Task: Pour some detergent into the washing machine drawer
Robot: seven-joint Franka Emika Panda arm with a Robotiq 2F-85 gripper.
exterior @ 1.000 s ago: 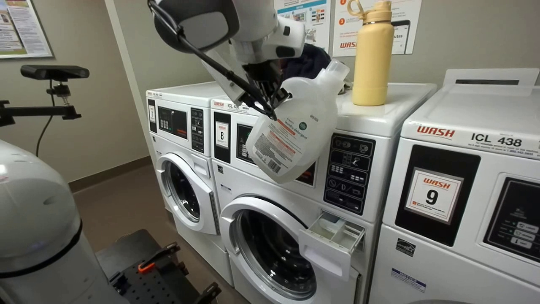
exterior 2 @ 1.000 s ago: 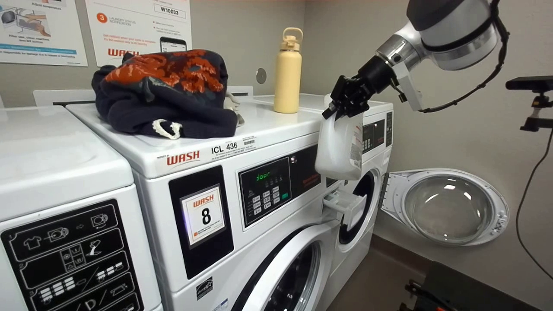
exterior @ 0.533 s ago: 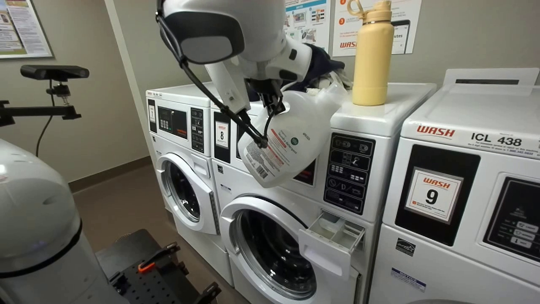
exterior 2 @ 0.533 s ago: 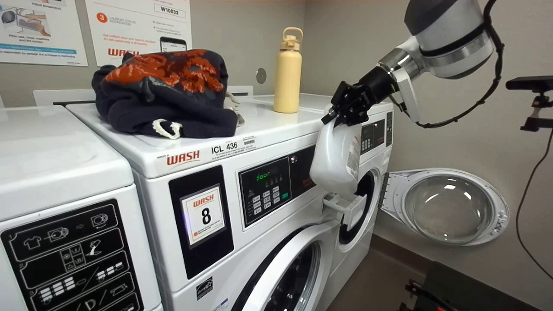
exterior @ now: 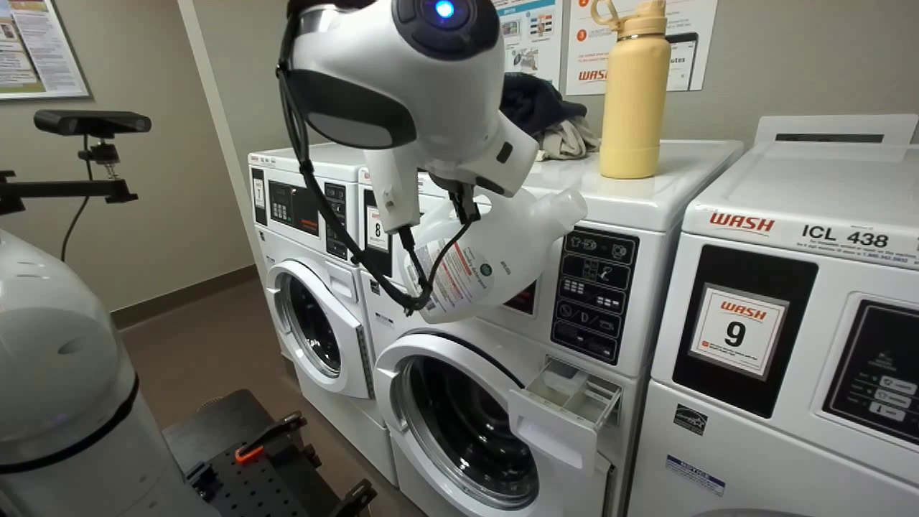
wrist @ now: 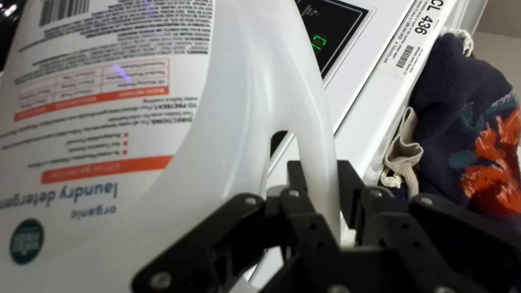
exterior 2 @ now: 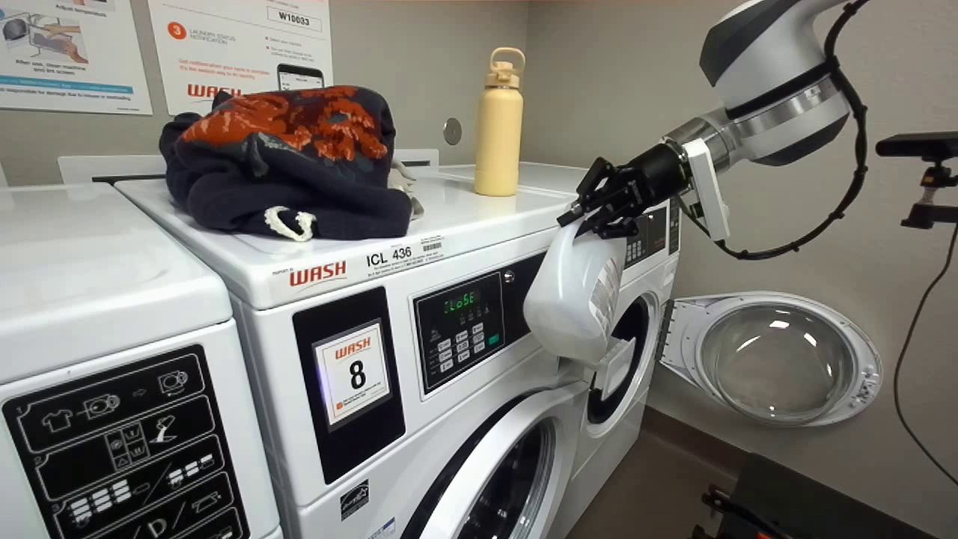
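Your pincer (wrist: 321, 175) was clamped on the handle (wrist: 316, 146) of the jug (exterior: 506, 251), which hung tilted, its spout (exterior: 568, 208) higher than the pulled-out drawer (exterior: 551, 434). Grasp and lift looked done; no stream showed, so you seemed to have the pour left. An exterior view showed the spout; the wrist view did not.

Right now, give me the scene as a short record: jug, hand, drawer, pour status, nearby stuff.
detergent jug: tilted, in front of washer 8, spout higher than base
hand: shut on the jug's handle
drawer: pulled out of washer 8; compartments visible, contents too small to tell
pour: no stream visible; whether spout lines up over drawer, cannot tell
yellow bottle: upright on washer 8
clothes: heaped on washer 8
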